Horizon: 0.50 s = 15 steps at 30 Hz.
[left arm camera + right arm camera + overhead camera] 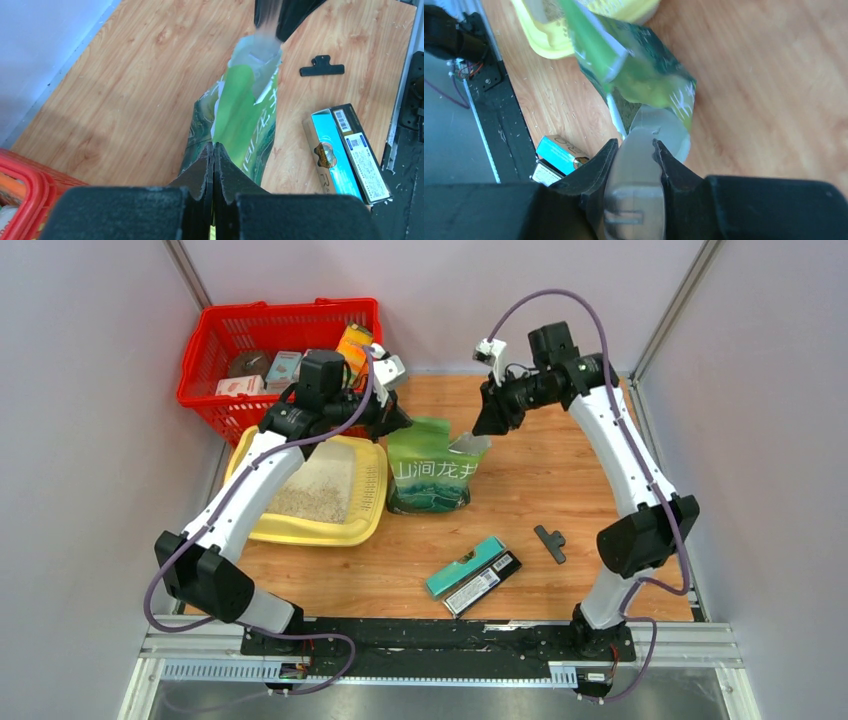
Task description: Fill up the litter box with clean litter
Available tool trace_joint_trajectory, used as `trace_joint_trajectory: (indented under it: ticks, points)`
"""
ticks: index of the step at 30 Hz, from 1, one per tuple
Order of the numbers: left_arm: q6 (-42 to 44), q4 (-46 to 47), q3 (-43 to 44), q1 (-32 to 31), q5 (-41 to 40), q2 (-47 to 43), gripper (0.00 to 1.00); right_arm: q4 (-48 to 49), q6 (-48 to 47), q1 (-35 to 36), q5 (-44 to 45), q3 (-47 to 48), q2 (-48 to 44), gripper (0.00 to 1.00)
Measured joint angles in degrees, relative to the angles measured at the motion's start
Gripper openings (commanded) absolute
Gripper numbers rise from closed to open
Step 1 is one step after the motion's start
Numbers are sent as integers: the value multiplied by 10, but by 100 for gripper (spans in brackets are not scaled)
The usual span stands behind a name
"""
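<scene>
The bag (pixel 430 475) stands upright on the counter (pixel 560 470), just right of the litter box (pixel 365 505), with an arm at each top corner. The left jaws are pressed together on the bag's left top edge, green film pinched between them. The right jaws are clamped on the handle of the scoop (pixel 636 170), whose bowl sits at the bag's open mouth. The litter box lies at the left of the counter, partly under the left arm. The litter (pixel 315 490) is a beige patch on its floor, and cream bottom still shows around the patch. The basket (pixel 205 360) sits behind the box in the far left corner, holding packets. Near the front, well clear of the bag, lie two flat boxes (pixel 465 565) side by side, and a clip (pixel 550 543) lies to their right.
</scene>
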Motion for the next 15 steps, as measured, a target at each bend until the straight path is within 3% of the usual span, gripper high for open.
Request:
trace_joint_trajectory:
  ticks: [4,6,15]
  points:
    - [-13,15,-26,-10,-11,-22,0,160,152,13,79,-196,-78,0]
    - [-20,24,-34,-16,-19,-30,0,219,217,28,130,-247,-119,0]
    - [-45,68,-64,-43,-68,-52,0,274,359,121,382,-238,-139,0]
